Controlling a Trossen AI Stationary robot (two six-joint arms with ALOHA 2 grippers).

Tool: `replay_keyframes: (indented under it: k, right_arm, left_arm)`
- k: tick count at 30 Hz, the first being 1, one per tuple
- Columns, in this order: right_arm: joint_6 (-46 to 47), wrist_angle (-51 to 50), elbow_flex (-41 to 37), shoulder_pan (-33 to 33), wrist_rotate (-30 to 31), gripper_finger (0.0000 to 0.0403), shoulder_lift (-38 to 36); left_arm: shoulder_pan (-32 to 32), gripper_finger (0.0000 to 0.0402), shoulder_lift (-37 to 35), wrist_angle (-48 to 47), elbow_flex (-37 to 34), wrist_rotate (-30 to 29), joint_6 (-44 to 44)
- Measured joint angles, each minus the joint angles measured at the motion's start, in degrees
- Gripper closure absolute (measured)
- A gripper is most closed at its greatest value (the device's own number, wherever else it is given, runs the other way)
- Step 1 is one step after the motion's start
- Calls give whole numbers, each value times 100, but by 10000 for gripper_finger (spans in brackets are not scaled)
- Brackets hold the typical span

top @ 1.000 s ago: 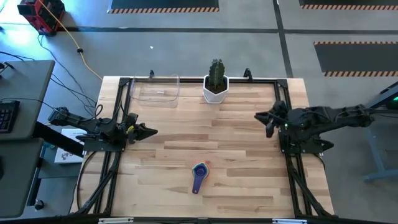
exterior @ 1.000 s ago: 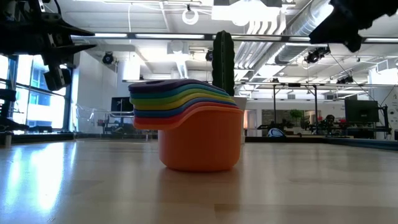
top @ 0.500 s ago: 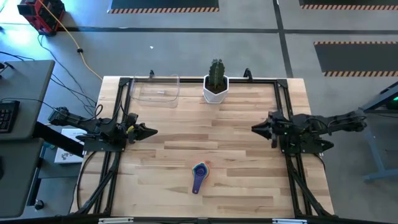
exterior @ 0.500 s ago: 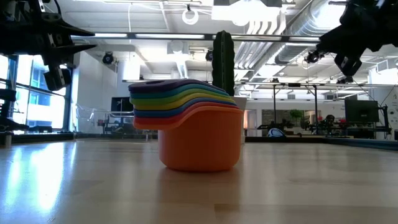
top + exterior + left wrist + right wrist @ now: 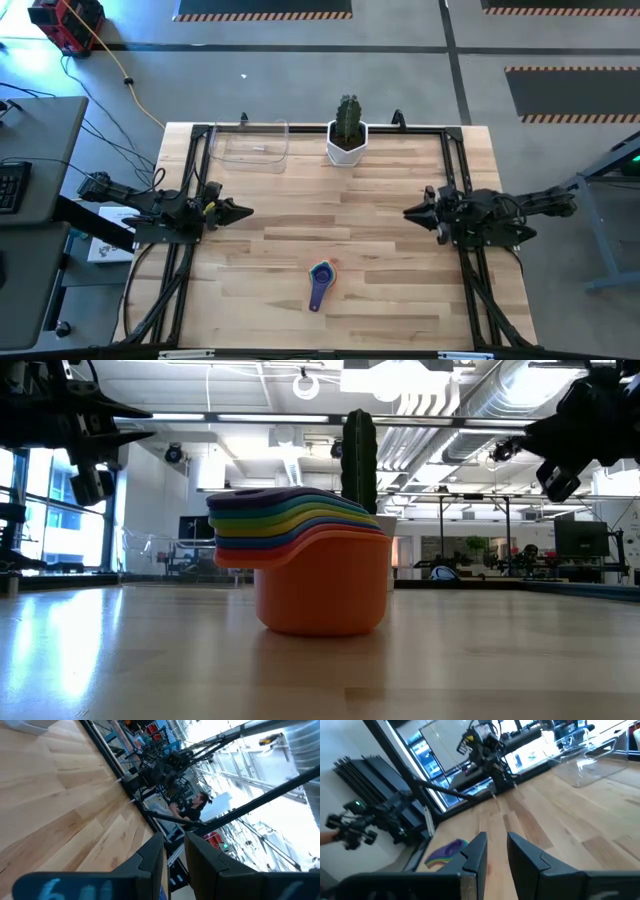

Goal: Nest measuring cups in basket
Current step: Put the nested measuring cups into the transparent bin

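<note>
A nested stack of small plastic scoop-like measuring cups (image 5: 320, 279) sits near the front middle of the wooden bench (image 5: 380, 250), well apart from the clear rectangular plastic basket (image 5: 252, 142) at the back left, beside which stands the white hexagonal cactus pot (image 5: 347, 142).

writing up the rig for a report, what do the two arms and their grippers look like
Both arms are black, built of jointed segments, mounted at opposite table edges. The left gripper and right gripper each end in two dark, flat, tapering fingers. The left arm shows a small yellow spot near its wrist. Black cables run beside the left arm's base.
</note>
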Motion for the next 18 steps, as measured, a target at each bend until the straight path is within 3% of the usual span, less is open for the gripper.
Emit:
replay_keyframes:
  k: [12,18]
  right_arm:
    - [-563,505,-220,-2,131,336,-17]
    - [-614,513,-220,-2,208,336,-17]
  left_arm:
    - [1,332,-2,1259,0,-288,92]
    - [2,332,0,1133,190,-261,171]
